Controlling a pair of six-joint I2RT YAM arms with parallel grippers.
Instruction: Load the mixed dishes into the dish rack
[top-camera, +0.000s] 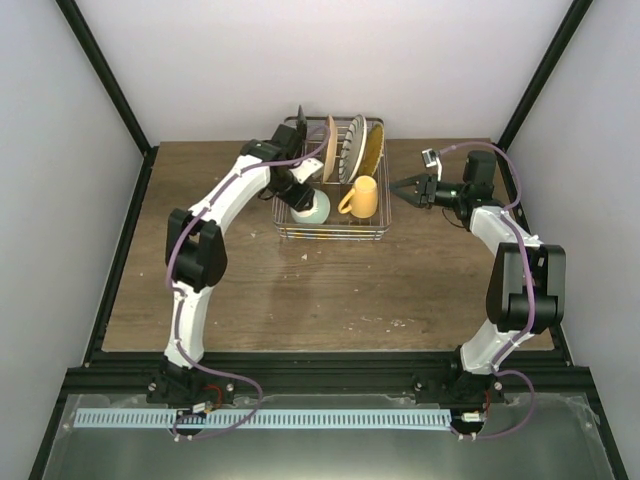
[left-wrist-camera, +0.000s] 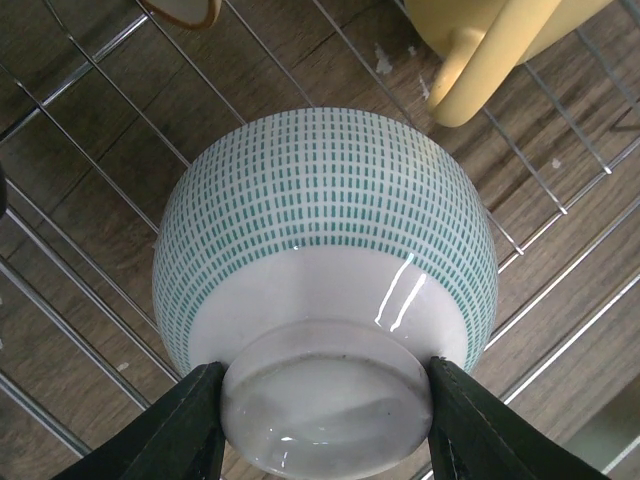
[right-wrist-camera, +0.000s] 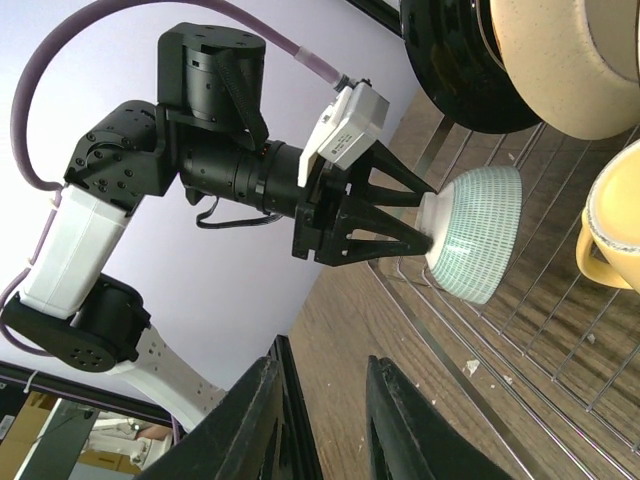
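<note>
The dish rack (top-camera: 330, 236) stands at the back centre of the table. Four plates stand upright in it: black, tan (top-camera: 330, 145), black-striped (top-camera: 352, 148) and woven yellow (top-camera: 373, 150). The yellow mug (top-camera: 362, 197) lies in the front right of the rack. My left gripper (top-camera: 302, 200) is shut on the foot ring of the mint-green bowl (left-wrist-camera: 320, 220), held upside down over the rack's grid floor (left-wrist-camera: 80, 270) at the front left. The fingers (left-wrist-camera: 185, 430) pinch the foot from both sides. My right gripper (top-camera: 392, 190) is open and empty just right of the rack. The right wrist view shows the bowl (right-wrist-camera: 475, 235) too.
The mug's handle (left-wrist-camera: 470, 70) is close beyond the bowl. In the right wrist view the dark-rimmed plate (right-wrist-camera: 460, 60) and the mug (right-wrist-camera: 615, 230) are inside the rack's front rim (right-wrist-camera: 440, 345). Black frame posts and white walls enclose the wooden table (top-camera: 330, 290).
</note>
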